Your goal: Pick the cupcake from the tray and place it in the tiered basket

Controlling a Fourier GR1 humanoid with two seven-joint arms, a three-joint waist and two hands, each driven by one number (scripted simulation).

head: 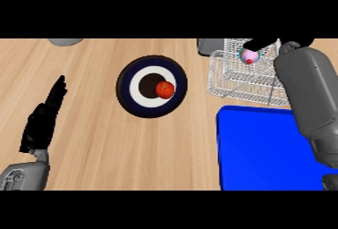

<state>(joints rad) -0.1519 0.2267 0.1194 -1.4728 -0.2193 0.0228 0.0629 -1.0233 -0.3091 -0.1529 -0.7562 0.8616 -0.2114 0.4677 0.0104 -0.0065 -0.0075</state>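
On the wooden counter (99, 147), a grey object (65, 41) is cut off by the far edge at upper left. Right of it, near the middle, lies a dark blue plate (135, 103) with a white ring and a dark centre. A red fruit (165, 89) rests on the plate, just right of centre. Further right, a second grey object (209, 46) sits at the far edge, touching or just behind the wire tiered basket (241, 82). The cupcake (249, 56), pink with a small red spot and a teal rim, is in the upper part of the basket, well away from the tray. The blue tray (260, 152) lies at lower right, its far edge just below the basket. Nothing stands between the plate and the basket.

The left hand (45, 117) shows at the left side, open, with its fingers straight and pointing away from the robot. It holds nothing and is well apart from the plate. The right forearm (307, 89) reaches up along the right edge, crossing the tray's right side and the basket's corner. The right hand (262, 44) is over the basket, just above the cupcake and touching or nearly touching it. Whether the hand has hold of the cupcake cannot be told.
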